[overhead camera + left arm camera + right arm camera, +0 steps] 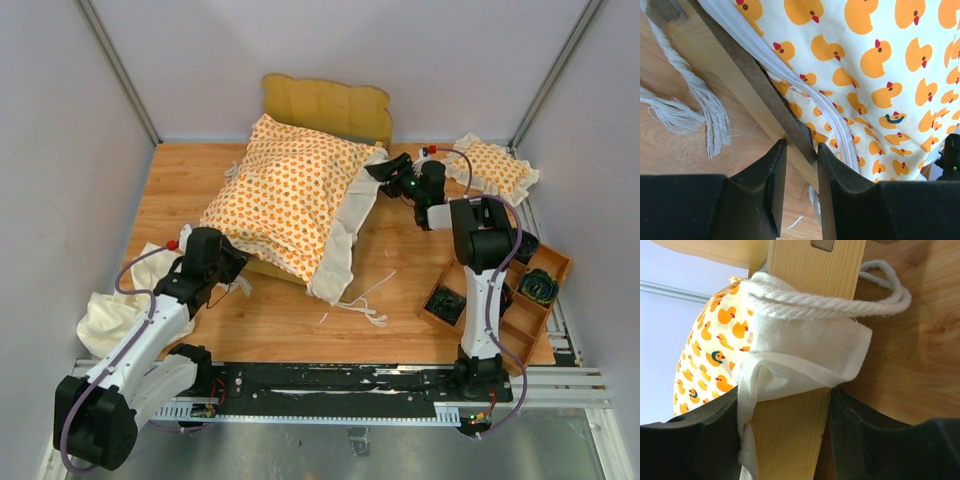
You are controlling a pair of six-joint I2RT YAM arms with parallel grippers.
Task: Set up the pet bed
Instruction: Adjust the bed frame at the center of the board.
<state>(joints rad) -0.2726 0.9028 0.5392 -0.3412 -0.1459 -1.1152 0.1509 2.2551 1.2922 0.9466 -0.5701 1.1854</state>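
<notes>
Pet bed (300,150) at the far middle of the wooden table (400,275), its cushion (285,195) heaped on top and tilted.

Its frame (325,103) was smooth light wood with a scalloped headboard and a dark grey base edge. The puffy cushion was cream cloth printed with orange ducks, trimmed with a plain cream ruffle and twisted cotton tie strings (705,105) with frayed ends. The left gripper (801,150), its fingers narrowly parted, pinched the frame's near rail just beside the cushion's white piping. The right gripper (784,392), spread wide, clasped a flat wooden side rail of the frame where a tie string and ruffle wrapped it, with one finger on wood and the other against cloth.
</notes>
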